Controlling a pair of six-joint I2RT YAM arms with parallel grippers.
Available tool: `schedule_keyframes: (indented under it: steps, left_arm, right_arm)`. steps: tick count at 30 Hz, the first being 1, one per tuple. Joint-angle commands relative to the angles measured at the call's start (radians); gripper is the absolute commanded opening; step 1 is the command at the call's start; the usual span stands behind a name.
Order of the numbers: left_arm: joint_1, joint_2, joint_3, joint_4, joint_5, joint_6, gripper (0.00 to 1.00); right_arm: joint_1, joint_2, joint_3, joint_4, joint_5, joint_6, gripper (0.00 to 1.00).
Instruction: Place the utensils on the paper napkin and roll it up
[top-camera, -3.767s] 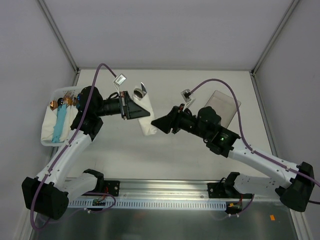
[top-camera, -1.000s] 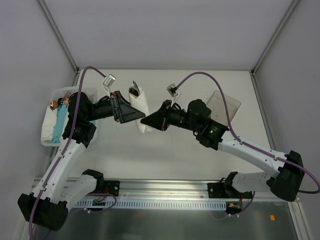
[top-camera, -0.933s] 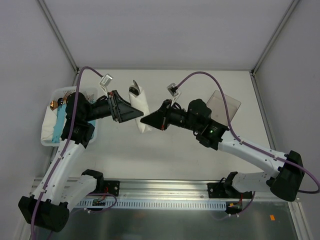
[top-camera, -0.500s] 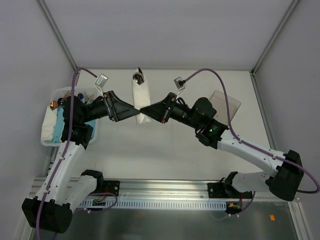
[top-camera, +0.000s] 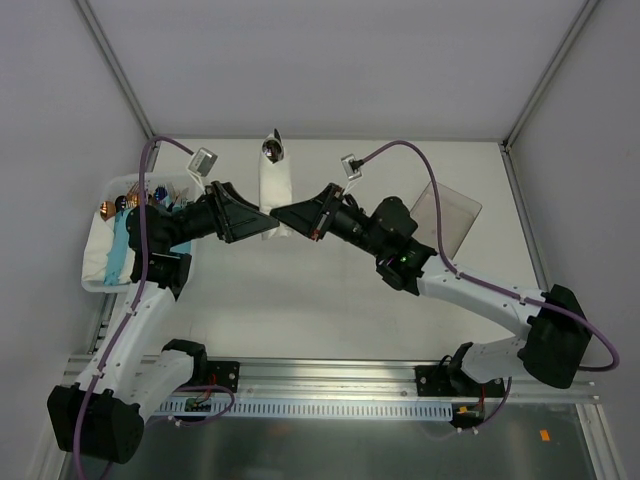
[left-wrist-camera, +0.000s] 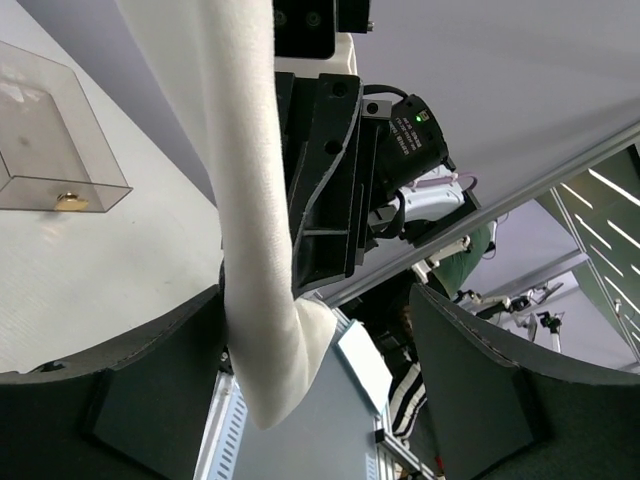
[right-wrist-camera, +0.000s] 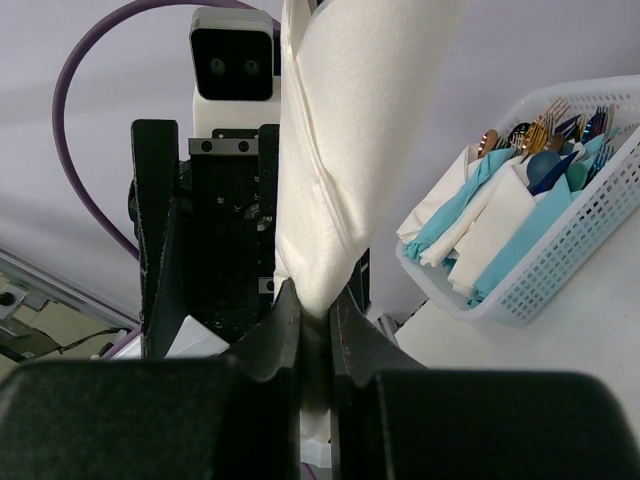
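The pale surface carries little at its middle, because the work is going on above it: the left arm and right arm reach inward until their hands meet tip to tip, the bundle raised between them. At the left edge sits a white mesh basket holding light-blue bundles with cutlery heads poking out, and a clear plastic tray lies off to the right. The paper napkin is already a narrow white roll, standing lengthwise away from the arms with its lower end caught at the meeting point. 1 rounded silvery end of the utensils shows at the far tip, so at least 1 piece is wrapped inside; the rest are hidden. The right hand is clenched on the roll's lower end, probably pinching the layers so they cannot unwind. The left hand is spread wide, the roll hanging beside 1 of its 2 fingers, placed as if to steady or take the bundle.
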Motion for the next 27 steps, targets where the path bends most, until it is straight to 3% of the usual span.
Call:
schedule_keyframes:
  steps: [1,9,14,18,27]
  left_arm:
    - [-0.016,-0.004,0.013,0.050,-0.018,-0.002,0.72]
    - [-0.031,-0.038,0.018,-0.167,-0.076,0.135,0.71]
    - [-0.036,-0.037,0.024,-0.174,-0.075,0.133,0.68]
    - [-0.045,-0.040,0.036,-0.167,-0.077,0.127,0.58]
    - [-0.064,-0.046,0.028,-0.121,-0.067,0.116,0.23]
  right_arm:
    - [0.012,0.005,0.025,0.137,0.034,0.018,0.00]
    - [0.020,0.017,0.037,0.157,0.040,0.024,0.00]
    - [0.022,0.023,0.042,0.157,0.041,0.018,0.00]
    - [0.031,0.034,0.043,0.157,0.044,0.012,0.00]
    - [0.036,0.025,0.029,0.153,0.075,0.000,0.00]
